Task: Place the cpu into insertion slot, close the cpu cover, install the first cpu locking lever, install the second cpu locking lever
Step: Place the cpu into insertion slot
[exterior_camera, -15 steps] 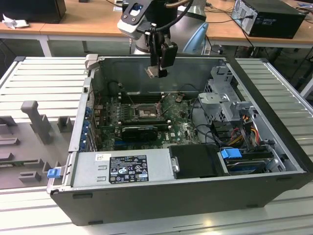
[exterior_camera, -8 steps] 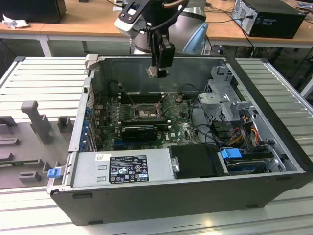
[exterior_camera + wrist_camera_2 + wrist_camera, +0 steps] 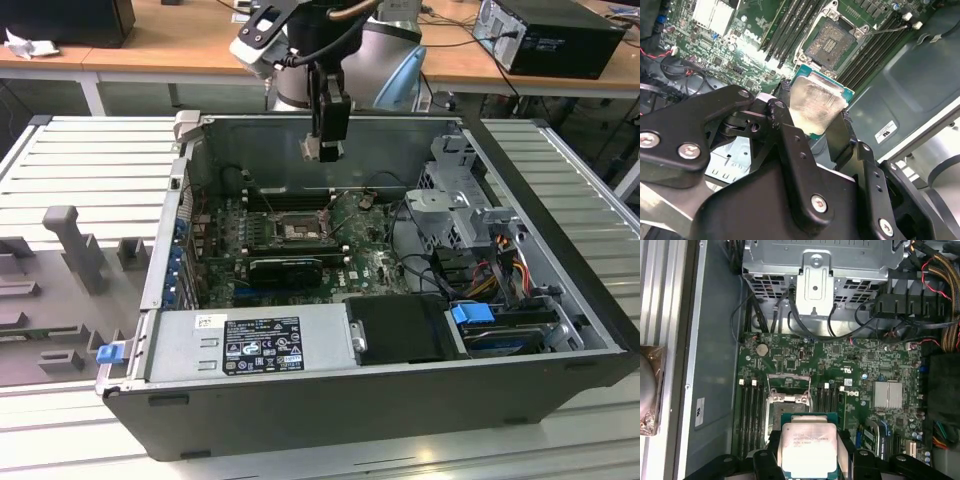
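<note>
Gripper (image 3: 816, 114) is closest to the lens. Its two black fingers (image 3: 790, 145) are pinching the cpu (image 3: 815, 97) by opposite edges, pale metal face up toward the cameras. The cpu is in the air, not seated.

In the exterior view the gripper (image 3: 322, 150) hangs inside the open case (image 3: 560, 215), up near the rear wall and well above the board (image 3: 375, 255). The cpu (image 3: 312, 150) is at its tip.

The slot (image 3: 297, 228) sits on the board below, well apart from the chip. It is a bit toward the exterior view's left and nearer that camera. How much of that gap is height and how much is sideways offset, I can't tell.

In the second wrist view the slot (image 3: 832, 42) shows a bare contact face with nothing lying over it. Memory slots (image 3: 785, 30) run along either side.

In the first wrist view the cpu (image 3: 807, 450) overlaps only one edge of the slot (image 3: 771, 415), so it is not centred over it. The chip is square, so it has no long axis. Its edges look roughly parallel to the slot's frame, and it looks held flat to the board.

Judgement: what separates chip and slot is mostly a drop, plus a small sideways shift.
</note>
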You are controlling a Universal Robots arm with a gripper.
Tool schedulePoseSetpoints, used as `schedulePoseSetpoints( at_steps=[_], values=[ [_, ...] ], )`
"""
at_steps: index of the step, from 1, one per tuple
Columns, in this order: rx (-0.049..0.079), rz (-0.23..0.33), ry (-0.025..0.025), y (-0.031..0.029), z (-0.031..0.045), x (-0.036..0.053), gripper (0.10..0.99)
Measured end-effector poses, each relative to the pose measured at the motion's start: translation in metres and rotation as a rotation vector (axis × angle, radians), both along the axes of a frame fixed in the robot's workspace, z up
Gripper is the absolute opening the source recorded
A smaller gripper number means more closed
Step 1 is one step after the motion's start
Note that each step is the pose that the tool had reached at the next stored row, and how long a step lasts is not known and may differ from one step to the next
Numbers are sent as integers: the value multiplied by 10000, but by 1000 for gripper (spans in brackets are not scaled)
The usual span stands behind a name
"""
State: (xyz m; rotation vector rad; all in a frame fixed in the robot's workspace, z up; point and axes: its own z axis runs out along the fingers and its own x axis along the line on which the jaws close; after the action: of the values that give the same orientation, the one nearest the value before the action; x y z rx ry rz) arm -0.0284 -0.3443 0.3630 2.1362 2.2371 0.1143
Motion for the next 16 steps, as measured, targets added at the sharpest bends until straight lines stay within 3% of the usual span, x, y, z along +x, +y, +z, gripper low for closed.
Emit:
schedulePoseSetpoints(
  at_steps=[2, 6, 16],
  values=[
    [-15, -1, 2, 1, -30, 0, 525],
    [-88, 0, 17, 9, -159, 0, 525],
    [-175, -251, 57, 47, -355, -20, 525]
  ],
)
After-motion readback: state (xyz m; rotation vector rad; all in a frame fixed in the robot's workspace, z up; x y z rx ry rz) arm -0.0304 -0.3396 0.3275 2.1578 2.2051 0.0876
